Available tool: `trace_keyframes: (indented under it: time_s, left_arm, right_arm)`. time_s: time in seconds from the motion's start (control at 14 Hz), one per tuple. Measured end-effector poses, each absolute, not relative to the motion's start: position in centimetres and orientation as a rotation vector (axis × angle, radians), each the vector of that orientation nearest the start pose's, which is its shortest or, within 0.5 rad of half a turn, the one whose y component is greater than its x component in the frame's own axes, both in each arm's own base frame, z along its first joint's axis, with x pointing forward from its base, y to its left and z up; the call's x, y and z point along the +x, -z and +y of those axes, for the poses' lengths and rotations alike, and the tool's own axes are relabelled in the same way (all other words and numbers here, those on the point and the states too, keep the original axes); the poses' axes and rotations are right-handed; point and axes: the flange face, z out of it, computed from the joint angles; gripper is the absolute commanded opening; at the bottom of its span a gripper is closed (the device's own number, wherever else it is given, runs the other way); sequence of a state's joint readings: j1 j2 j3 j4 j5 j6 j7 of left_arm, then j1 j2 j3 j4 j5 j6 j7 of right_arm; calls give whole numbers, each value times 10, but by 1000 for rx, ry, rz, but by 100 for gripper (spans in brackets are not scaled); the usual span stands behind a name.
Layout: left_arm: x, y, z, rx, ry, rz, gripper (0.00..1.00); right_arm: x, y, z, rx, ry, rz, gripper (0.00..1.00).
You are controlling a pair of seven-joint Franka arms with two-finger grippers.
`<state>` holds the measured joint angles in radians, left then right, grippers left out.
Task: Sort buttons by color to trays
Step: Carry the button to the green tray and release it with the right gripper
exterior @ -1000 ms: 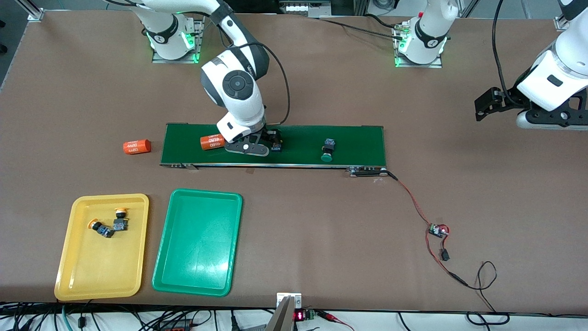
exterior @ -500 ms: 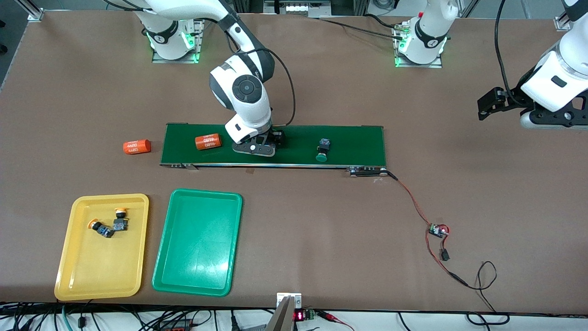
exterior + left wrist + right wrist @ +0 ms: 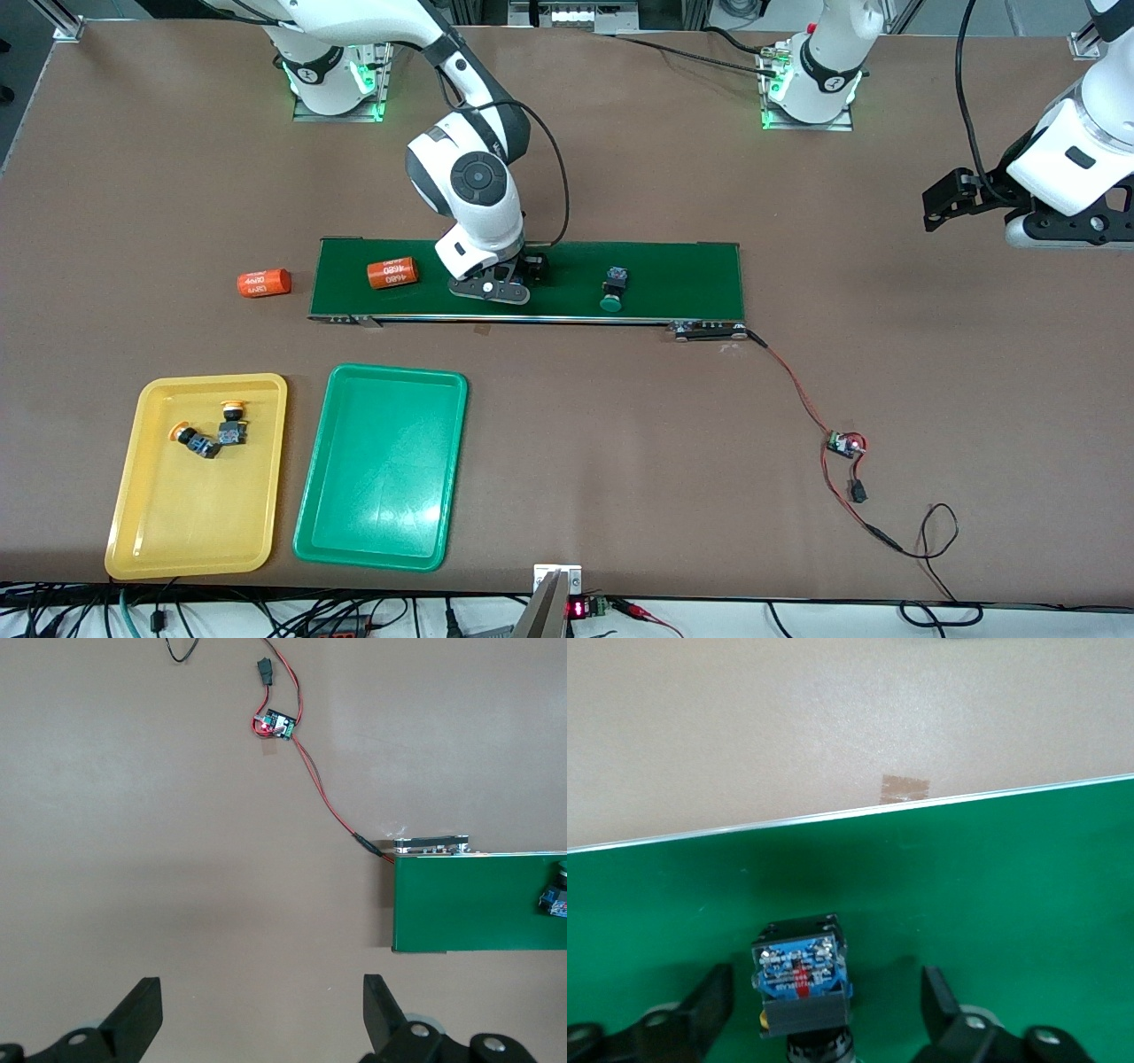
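My right gripper (image 3: 523, 273) is down on the dark green conveyor belt (image 3: 691, 270), open. In the right wrist view its fingers (image 3: 713, 997) straddle a button (image 3: 802, 979) with a blue-black body without touching it; the cap is hidden. A green-capped button (image 3: 613, 289) lies on the belt toward the left arm's end, also at the edge of the left wrist view (image 3: 555, 901). The yellow tray (image 3: 190, 532) holds two yellow-capped buttons (image 3: 232, 424) (image 3: 193, 439). The green tray (image 3: 381, 470) beside it has nothing in it. My left gripper (image 3: 939, 202) (image 3: 261, 985) waits open over bare table.
An orange "4680" cylinder (image 3: 392, 273) lies on the belt beside my right gripper, another (image 3: 264, 283) on the table off the belt's end. A small circuit board (image 3: 846, 443) on red wires lies toward the left arm's end.
The belt carried the orange cylinder and the green-capped button toward the right arm's end. My right gripper lowered over its button.
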<state>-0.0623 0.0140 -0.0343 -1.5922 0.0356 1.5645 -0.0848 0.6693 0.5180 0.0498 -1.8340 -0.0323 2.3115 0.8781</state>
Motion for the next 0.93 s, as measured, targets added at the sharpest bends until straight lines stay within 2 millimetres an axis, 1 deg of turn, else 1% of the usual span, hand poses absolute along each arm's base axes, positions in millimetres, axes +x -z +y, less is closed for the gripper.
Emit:
trace_keyframes:
  time_s: [0.07,0.14,0.21,0.36,0.43,0.5,0.64,0.71,0.79,0.86,0.93]
  left_arm:
    - [555,-606,-50,-3102,-60,19,100]
    - [555,-606,-50,-3102,-60,19,100]
    - [555,-606,-50,-3102,-61,19,100]
    - [555,-606,-50,-3102,-61,19,100]
    - [555,-606,-50,-3102,-61,19,100]
    - [555,-606,-50,-3102,-62,19,100]
    - [555,-606,-50,-3102,-62,19,100]
    - [555,-606,-50,-3102,-62,19,100]
    - [555,-606,-50,-3102,-62,19,100]
    - [555,-606,-50,-3102,-62,19,100]
    - [555,-606,-50,-3102,-62,19,100]
  right_arm:
    - [485,-243,421,-3163,-49,228,14]
    - [486,-242,420,-3164,-49,231,3]
    - [487,-243,418,-3163,-47,235,0]
    - [493,-248,415,-3156,-31,249,0]
    - [500,-256,412,-3146,-11,262,0]
    - [511,-269,406,-3136,15,265,0]
    - [543,-308,379,-3132,55,213,0]
    - [563,-330,360,-3134,69,181,0]
    - [582,-349,336,-3137,77,156,0]
    - [601,-362,310,-3139,86,135,0]
    - [617,-368,284,-3140,96,112,0]
